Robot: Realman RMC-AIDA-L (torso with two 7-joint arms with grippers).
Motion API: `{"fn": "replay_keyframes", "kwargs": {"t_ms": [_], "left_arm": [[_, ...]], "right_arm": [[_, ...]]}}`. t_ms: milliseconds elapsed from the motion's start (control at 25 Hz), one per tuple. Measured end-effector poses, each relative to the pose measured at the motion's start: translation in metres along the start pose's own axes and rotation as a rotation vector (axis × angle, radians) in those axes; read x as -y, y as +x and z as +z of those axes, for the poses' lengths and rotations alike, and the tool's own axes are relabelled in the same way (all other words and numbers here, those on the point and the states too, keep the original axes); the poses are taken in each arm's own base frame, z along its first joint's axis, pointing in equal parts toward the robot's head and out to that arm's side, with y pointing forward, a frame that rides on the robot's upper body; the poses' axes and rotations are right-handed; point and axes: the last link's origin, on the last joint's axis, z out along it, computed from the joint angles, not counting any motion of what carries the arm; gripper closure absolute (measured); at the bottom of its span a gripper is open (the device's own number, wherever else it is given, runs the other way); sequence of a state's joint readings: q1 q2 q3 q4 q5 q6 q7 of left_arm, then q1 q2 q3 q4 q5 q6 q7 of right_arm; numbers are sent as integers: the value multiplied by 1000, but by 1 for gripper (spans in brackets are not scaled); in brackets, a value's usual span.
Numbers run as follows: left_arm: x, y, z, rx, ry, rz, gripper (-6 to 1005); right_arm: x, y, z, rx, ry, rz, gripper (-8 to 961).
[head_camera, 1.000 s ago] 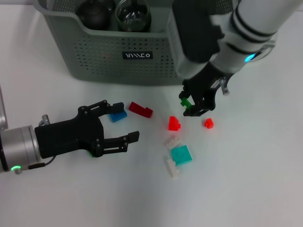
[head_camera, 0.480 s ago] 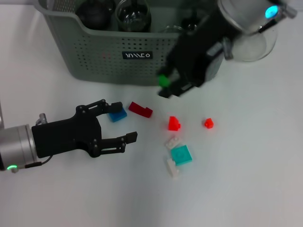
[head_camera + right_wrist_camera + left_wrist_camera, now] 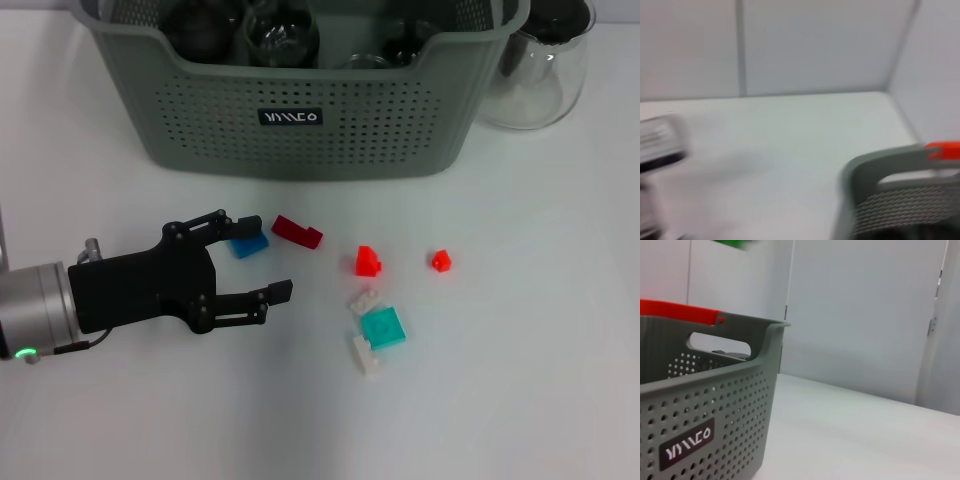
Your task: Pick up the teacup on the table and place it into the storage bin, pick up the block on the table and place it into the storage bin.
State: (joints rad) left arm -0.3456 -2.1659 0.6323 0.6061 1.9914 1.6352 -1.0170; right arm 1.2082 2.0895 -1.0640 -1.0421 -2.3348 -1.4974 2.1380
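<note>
The grey-green storage bin [image 3: 300, 120] stands at the back of the table, and its perforated wall [image 3: 700, 410] shows at the left of the left wrist view. Rounded glass vessels [image 3: 283, 32] lie inside it; no teacup shows on the table. Loose blocks lie in front of the bin: a blue one [image 3: 248, 243], a red bar [image 3: 297, 231], a red one [image 3: 368, 261], a small red one [image 3: 441, 261], a teal one [image 3: 383, 326] and two white ones [image 3: 366, 300]. My left gripper [image 3: 264, 258] rests open beside the blue block. A green scrap [image 3: 735, 243] shows above the bin. My right gripper is out of view.
A clear glass carafe [image 3: 538, 65] stands right of the bin. An orange strip [image 3: 942, 149] lies on the bin's rim. White table extends to the front and right of the blocks.
My right arm, holding a green block, rose from the table toward the bin and left the head view. The left gripper stayed where it was.
</note>
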Motion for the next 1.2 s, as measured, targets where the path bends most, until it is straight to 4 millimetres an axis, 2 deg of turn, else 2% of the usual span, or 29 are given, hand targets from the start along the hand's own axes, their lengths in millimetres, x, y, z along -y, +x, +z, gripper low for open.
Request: {"fn": "replay_keyframes", "kwargs": {"t_ms": [80,120,200,400,560,920,1200], "left_arm": [[0,1,0,-3,-5,1,137],[-1,1,0,-5,-8,2,137],[-1,3,1,-12,-13,4,137],[0,6,3,-17,-23,12,137],[1,6,3,-16,-23,21,137],[1,6,3,-9,-23,24,138],[0,6,4,-14,-27,20,138]], "right_arm": [[9,-7,6,12,65,23,516],[19,-11,17,15,124,44,516],[22,-10,23,9,144,49,516],[41,1,58,-36,278,37,515],[48,13,78,-61,370,-15,509],[49,39,95,-133,428,-76,496],[46,47,97,-156,424,-80,485]]}}
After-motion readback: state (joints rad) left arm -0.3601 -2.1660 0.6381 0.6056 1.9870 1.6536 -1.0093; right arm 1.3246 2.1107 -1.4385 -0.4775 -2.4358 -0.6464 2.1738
